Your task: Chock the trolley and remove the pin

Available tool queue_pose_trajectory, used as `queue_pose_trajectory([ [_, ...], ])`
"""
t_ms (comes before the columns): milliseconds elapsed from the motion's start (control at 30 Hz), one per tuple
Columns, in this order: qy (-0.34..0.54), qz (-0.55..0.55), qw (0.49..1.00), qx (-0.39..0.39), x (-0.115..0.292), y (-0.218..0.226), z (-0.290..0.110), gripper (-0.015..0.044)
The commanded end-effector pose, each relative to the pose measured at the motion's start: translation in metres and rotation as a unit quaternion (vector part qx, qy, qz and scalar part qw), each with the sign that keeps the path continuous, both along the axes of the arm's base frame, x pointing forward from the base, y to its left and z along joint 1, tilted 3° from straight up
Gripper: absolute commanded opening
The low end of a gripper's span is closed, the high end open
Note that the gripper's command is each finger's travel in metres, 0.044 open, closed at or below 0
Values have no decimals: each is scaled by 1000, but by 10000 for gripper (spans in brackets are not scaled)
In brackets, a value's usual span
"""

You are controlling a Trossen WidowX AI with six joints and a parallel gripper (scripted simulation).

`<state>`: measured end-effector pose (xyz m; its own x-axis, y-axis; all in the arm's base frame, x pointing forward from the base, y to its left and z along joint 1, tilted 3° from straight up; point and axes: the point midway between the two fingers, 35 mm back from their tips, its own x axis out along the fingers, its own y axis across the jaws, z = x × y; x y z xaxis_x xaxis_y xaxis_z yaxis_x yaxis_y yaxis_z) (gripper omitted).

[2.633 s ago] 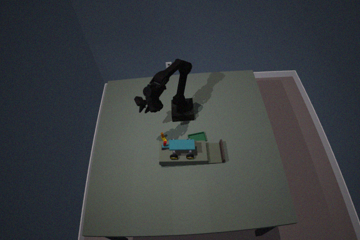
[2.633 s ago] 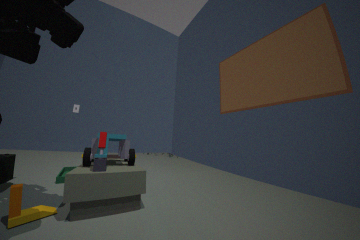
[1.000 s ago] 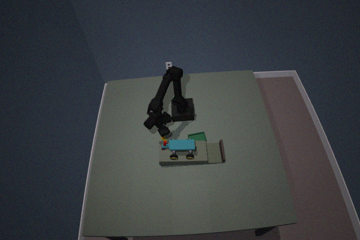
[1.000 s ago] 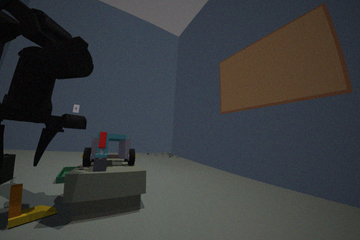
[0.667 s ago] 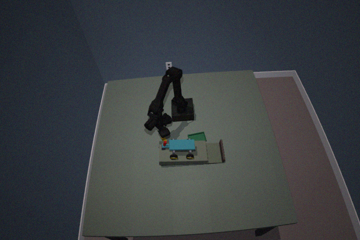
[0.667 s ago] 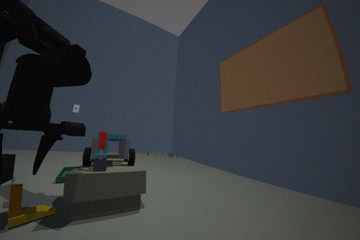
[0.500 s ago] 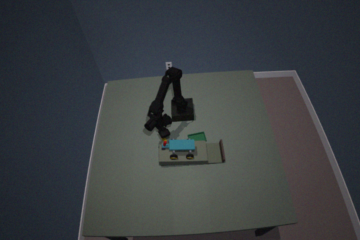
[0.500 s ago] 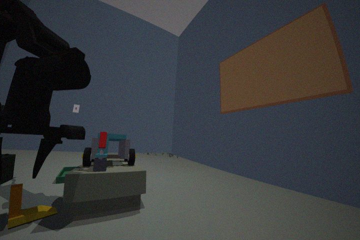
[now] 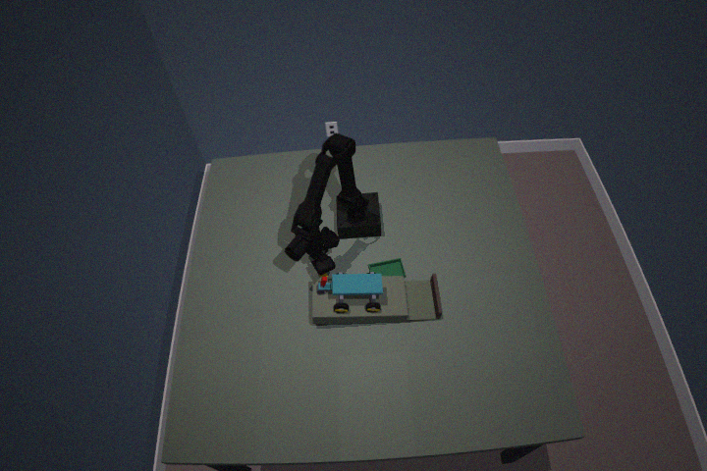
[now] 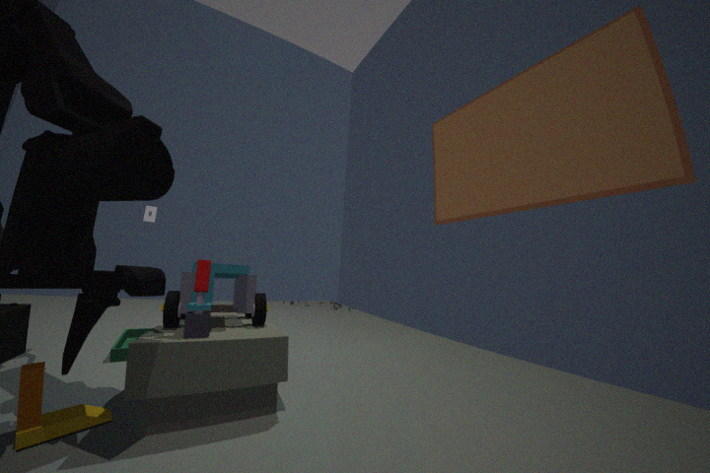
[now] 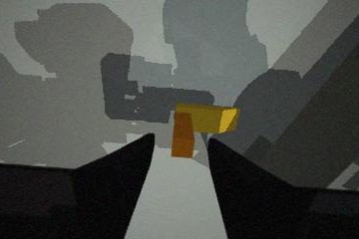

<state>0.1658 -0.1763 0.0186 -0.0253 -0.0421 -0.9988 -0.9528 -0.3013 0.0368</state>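
Note:
The yellow chock (image 10: pixel 68 422) (image 11: pixel 207 119) lies on the table beside the ramp's uphill end, its orange handle (image 10: pixel 31 398) (image 11: pixel 182 146) standing up. My gripper (image 10: pixel 29 378) (image 11: pixel 181 141) is partly open over the chock, fingertips on either side of the handle's upper part; no contact shows. The blue trolley (image 9: pixel 356 284) (image 10: pixel 230 270) stands on the ramp (image 9: pixel 359 319) (image 10: pixel 210 362). The red-headed stop pin (image 9: pixel 323 281) (image 10: pixel 202 276) stands upright in its holder at the trolley's uphill end. The green tray (image 9: pixel 386 270) (image 10: pixel 119 355) lies behind the ramp. The top view hides the fingertips behind the arm.
A brown end board (image 9: pixel 436 295) stands at the ramp's low end. The arm's dark base (image 9: pixel 358 225) is on the table behind the tray. The ramp's side is close to the chock's yellow end. The arm casts shadows around the chock.

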Motion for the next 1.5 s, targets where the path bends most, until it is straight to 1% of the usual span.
queue_pose_trajectory([
  [0, 0, 3, 1000, 4, 0, 1, -4, 190],
  [600, 0, 3, 1000, 4, -1, 0, -28, 190],
  [767, 0, 3, 1000, 4, -1, 0, -29, 190],
  [933, 0, 0, 1000, 0, -1, -1, -26, 59],
  [1233, 0, 0, 1000, 0, -1, -1, -25, 0],
  [1467, 0, 2, 1000, 4, -3, 2, -1, 0],
])
